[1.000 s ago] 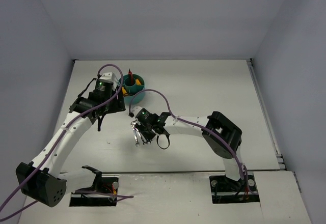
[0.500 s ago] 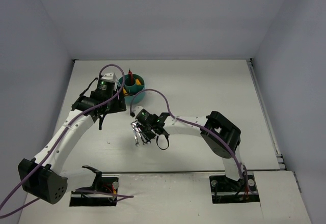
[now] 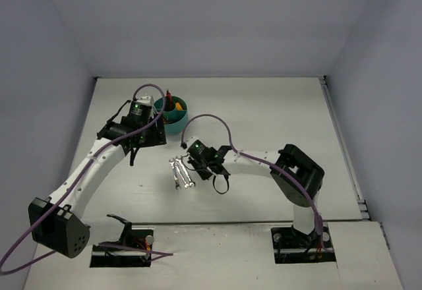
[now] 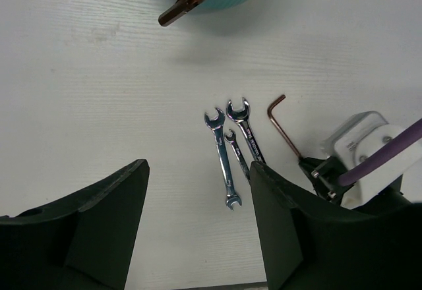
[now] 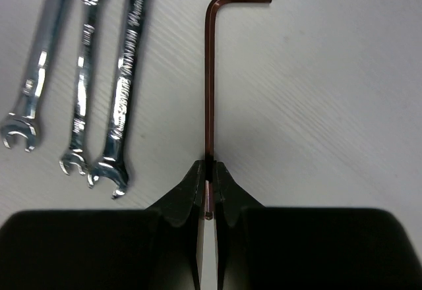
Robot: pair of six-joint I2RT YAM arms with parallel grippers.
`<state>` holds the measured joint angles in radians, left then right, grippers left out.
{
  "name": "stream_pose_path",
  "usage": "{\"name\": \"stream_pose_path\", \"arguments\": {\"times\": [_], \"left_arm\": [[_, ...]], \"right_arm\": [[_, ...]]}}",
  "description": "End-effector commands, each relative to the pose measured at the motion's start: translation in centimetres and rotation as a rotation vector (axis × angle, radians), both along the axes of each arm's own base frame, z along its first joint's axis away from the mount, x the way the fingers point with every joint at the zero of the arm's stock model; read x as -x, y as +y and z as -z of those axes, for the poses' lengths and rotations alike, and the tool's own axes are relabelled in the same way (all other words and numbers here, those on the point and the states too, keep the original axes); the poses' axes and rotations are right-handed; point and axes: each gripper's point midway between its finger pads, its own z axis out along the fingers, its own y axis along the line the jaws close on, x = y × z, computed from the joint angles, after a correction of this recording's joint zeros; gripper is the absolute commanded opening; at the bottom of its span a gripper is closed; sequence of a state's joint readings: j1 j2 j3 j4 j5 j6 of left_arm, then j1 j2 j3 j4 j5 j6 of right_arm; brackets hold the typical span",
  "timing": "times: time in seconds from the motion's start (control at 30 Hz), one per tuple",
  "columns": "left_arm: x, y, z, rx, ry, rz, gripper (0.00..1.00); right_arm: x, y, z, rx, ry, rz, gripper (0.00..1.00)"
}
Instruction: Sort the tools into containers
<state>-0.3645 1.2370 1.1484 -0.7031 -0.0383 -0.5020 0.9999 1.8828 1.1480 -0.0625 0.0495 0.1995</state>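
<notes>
Teal organiser (image 3: pixel 177 122) upper left of top view, silver wrenches (image 3: pixel 181 173) on tabletop (image 3: pixel 277 118) below it | left wrist: left hand (image 4: pixel 198 171) apart, empty, wrenches at centre | right wrist: right hand (image 5: pixel 209 171) clamped on hex key (image 5: pixel 210 79), right of wrenches

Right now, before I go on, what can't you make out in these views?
- Teal organiser: compartments too small in the top view, its left side behind the left arm; the left wrist view's top edge cuts it off.
- Wrenches: far ends cut by the right wrist view's top edge; markings blurred.
- Hex key: pinched in the right gripper, but lifted or resting, unclear.
</notes>
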Motion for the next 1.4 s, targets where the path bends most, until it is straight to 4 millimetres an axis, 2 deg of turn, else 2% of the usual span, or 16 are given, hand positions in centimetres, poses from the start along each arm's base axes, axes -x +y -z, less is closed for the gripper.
{"name": "stream_pose_path", "arguments": {"times": [0.0, 0.1, 0.3, 0.4, 0.5, 0.77, 0.97, 1.23, 1.37], "left_arm": [[-1.7, -2.4, -2.2, 0.104, -0.051, 0.052, 0.59], [-1.7, -4.3, -1.9, 0.163, -0.016, 0.104, 0.59], [-1.8, -7.6, -1.3, 0.280, 0.045, 0.177, 0.59], [-1.8, -8.4, -1.2, 0.309, 0.058, 0.195, 0.59], [-1.8, -8.7, -1.3, 0.320, 0.060, 0.203, 0.59], [-1.4, -10.8, -1.4, 0.420, 0.118, 0.244, 0.59], [-1.8, -12.1, -1.4, 0.468, 0.138, 0.258, 0.59], [-2.6, -14.0, -2.4, 0.569, 0.121, 0.302, 0.59], [-2.7, -14.6, -1.8, 0.582, 0.144, 0.323, 0.59]], "right_arm": [[0.3, -4.5, -0.3, 0.072, 0.023, 0.081, 0.00], [0.4, -5.3, -0.4, 0.072, 0.024, 0.082, 0.00], [0.0, -5.3, -0.8, 0.076, 0.004, 0.070, 0.00], [-0.2, -5.1, -0.7, 0.075, 0.012, 0.063, 0.00], [-0.5, -5.1, -1.5, 0.054, -0.002, 0.073, 0.00], [-2.4, -4.9, -6.9, -0.051, -0.157, 0.083, 0.00], [-2.9, -4.5, -8.6, -0.114, -0.200, 0.087, 0.00], [-2.8, -4.0, -11.1, -0.195, -0.239, 0.075, 0.00], [-3.0, -3.3, -13.5, -0.269, -0.277, 0.067, 0.00]]}}
